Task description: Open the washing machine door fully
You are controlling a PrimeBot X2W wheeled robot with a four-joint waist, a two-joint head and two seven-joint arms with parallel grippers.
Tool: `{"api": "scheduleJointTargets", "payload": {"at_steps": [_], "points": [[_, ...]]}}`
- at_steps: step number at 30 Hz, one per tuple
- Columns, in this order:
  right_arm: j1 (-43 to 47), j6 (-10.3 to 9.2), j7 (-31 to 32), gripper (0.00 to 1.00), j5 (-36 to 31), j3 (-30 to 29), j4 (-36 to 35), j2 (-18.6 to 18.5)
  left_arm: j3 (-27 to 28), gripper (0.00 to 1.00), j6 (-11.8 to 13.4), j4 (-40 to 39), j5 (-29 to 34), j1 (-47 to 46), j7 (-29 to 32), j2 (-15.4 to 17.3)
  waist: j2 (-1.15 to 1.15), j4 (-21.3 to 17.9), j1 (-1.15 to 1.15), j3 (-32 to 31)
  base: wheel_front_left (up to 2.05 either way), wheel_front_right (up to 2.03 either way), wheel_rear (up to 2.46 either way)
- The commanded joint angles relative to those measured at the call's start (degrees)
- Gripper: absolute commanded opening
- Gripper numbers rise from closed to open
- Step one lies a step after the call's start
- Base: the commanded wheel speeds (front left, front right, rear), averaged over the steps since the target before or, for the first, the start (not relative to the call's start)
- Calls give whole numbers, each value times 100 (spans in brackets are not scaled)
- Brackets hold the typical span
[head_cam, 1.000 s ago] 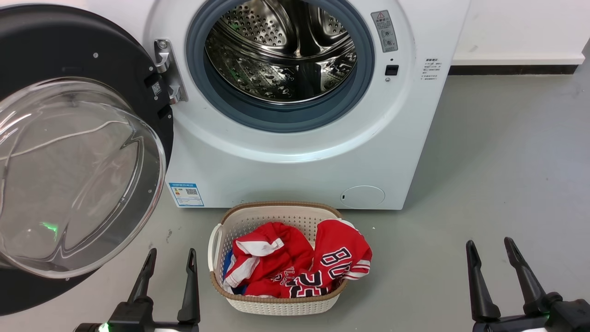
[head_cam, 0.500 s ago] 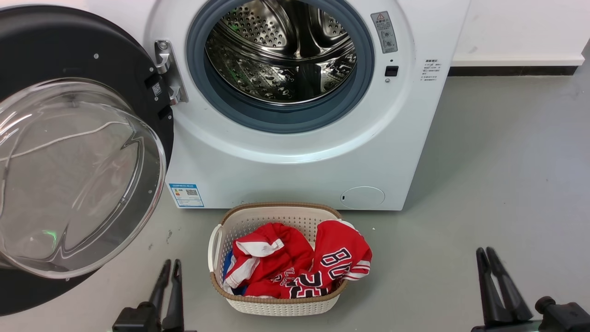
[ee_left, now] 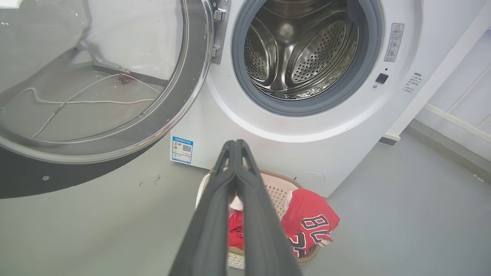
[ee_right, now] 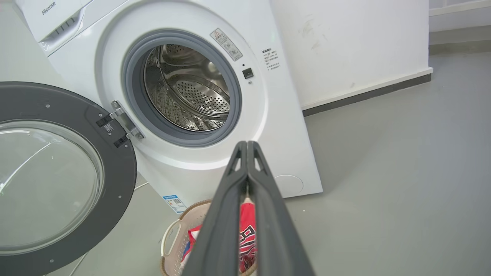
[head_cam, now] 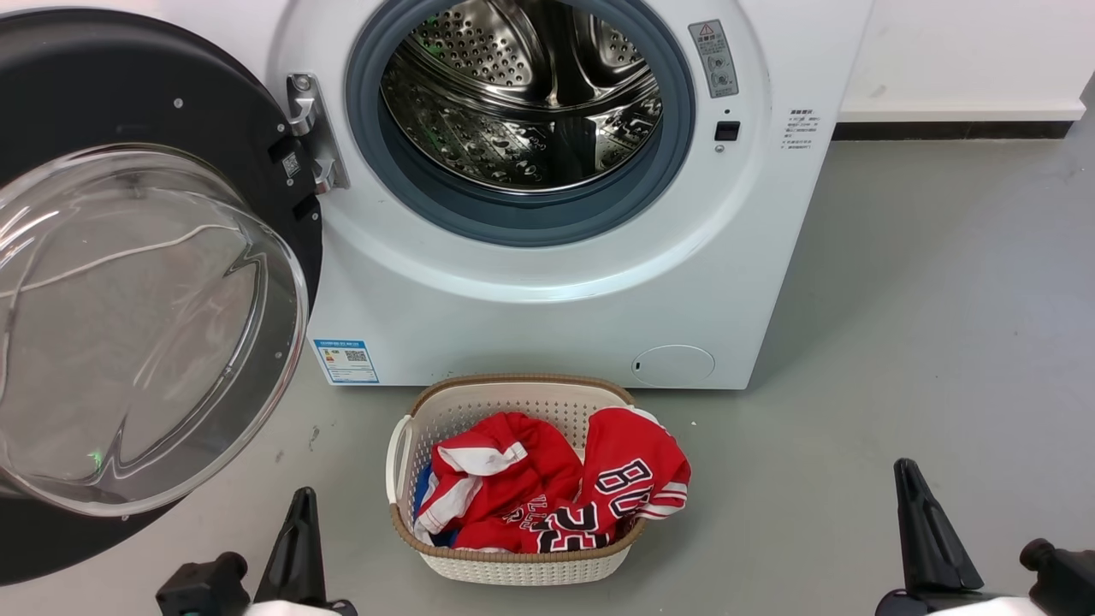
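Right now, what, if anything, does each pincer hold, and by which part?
Nothing. The left pincer and the right pincer are both shut empty.

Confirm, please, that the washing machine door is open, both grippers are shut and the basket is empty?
Not empty: the head view shows red clothes in the basket. The washing machine door is open; left gripper and right gripper are shut.

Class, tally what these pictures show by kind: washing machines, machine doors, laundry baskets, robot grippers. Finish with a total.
washing machine: 1
washing machine door: 1
laundry basket: 1
grippers: 2, left gripper and right gripper
Total: 5
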Motion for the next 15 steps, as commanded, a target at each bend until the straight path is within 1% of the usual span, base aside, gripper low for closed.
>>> {"api": "scheduleJointTargets", "payload": {"at_steps": [1, 7, 8, 15], "points": [[-202, 0, 53, 0, 361, 2, -13, -60, 45, 0, -38, -39, -356, -201, 80, 2, 0, -1, 0, 2, 0, 0, 0], [-328, 0, 172, 0, 978, -2, 101, -90, 95, 0, -88, 30, -981, -306, 231, 2, 0, -3, 0, 7, 0, 0, 0], [-328, 0, 172, 0, 978, -2, 101, -90, 95, 0, -88, 30, -981, -306, 231, 2, 0, -3, 0, 7, 0, 0, 0], [-460, 0, 305, 0, 1645, -16, 224, -116, 146, 0, -144, 109, -1662, -420, 396, 2, 0, -6, 0, 12, 0, 0, 0]]}}
